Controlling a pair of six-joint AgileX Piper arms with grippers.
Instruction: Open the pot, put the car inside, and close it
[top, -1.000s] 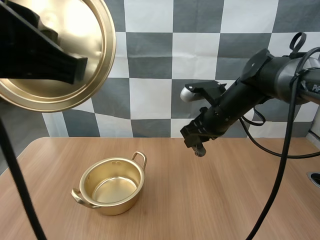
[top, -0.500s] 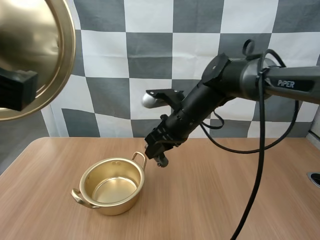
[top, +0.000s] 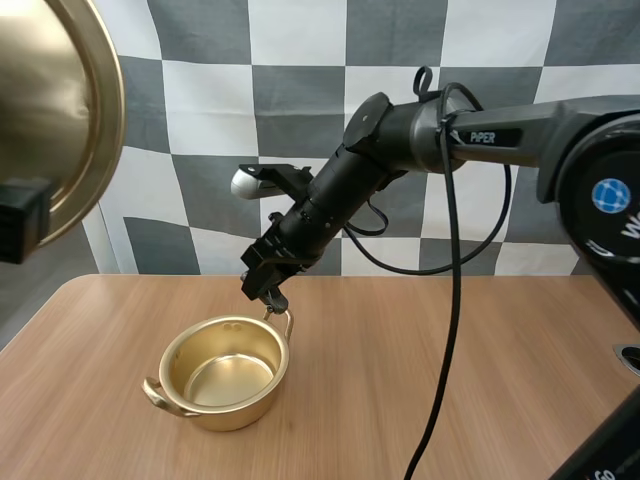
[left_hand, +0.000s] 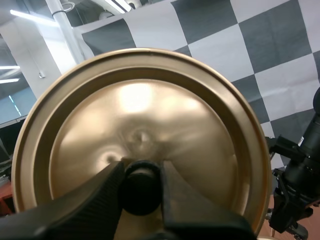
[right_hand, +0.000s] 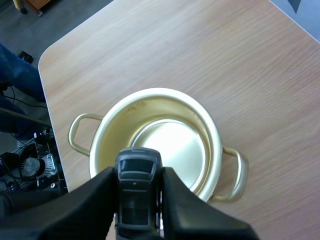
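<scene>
While my right gripper (right_hand: 138, 174) pinched a small dark toy car (right_hand: 137, 197) between its two black fingers, the car hung in the air over the rim of an open gold pot (right_hand: 150, 93), not inside it. Seen from the right wrist, the car sat upright between the fingers. The pot's shiny bottom was bare beyond the car, and one loop handle stuck out on each side of the pot. From the high view, the same gripper (top: 265, 290) pointed down just above the far edge of the pot (top: 235, 410), close to its rear handle and not touching it. The right arm reached across from the right side to get there. The pot stood upright on a wooden table (top: 450, 380), toward its left half.

My left gripper (left_hand: 141, 168) was clamped on the black knob (left_hand: 141, 192) of the gold lid (left_hand: 150, 115), one finger on each side of the knob. The lid faced the left wrist camera with its domed top. In the high view, the lid (top: 50, 120) was held high above the table at the far left, tilted on edge and well apart from the pot.
</scene>
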